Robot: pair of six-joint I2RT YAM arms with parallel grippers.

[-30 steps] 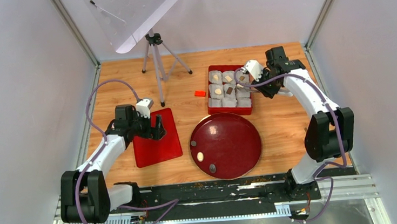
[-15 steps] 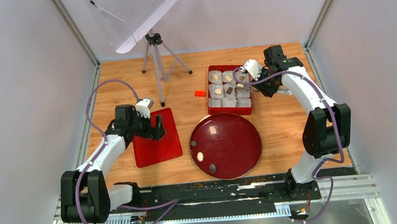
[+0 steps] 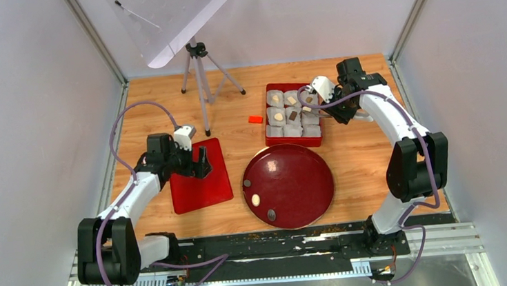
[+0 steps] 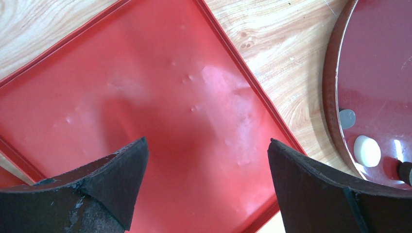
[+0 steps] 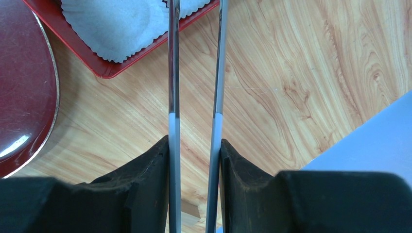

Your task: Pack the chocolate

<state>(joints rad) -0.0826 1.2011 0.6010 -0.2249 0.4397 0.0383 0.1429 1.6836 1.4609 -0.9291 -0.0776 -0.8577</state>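
A red box (image 3: 267, 114) holds white paper cups, several with a cream or dark chocolate piece (image 3: 278, 116) inside. On the round dark-red plate (image 3: 309, 179) lie one cream chocolate (image 3: 256, 200) and two dark ones (image 3: 271, 215); the cream one (image 4: 367, 151) also shows in the left wrist view. My right gripper (image 3: 335, 111) (image 5: 194, 141) is shut on metal tweezers (image 5: 173, 73), which reach over the box's right column; a small pale bit (image 3: 307, 109) sits at their tips. My left gripper (image 3: 202, 167) (image 4: 206, 141) hangs open over the flat red lid (image 4: 160, 97), holding nothing.
A small orange-red block (image 3: 255, 119) lies left of the box. A tripod (image 3: 197, 72) carrying a clear tilted panel stands at the back. The enclosure's grey walls close in the wooden table on both sides.
The right arm shifted slightly, its elbow drawing in a little, with the tweezers staying over the box. The left arm has not moved.
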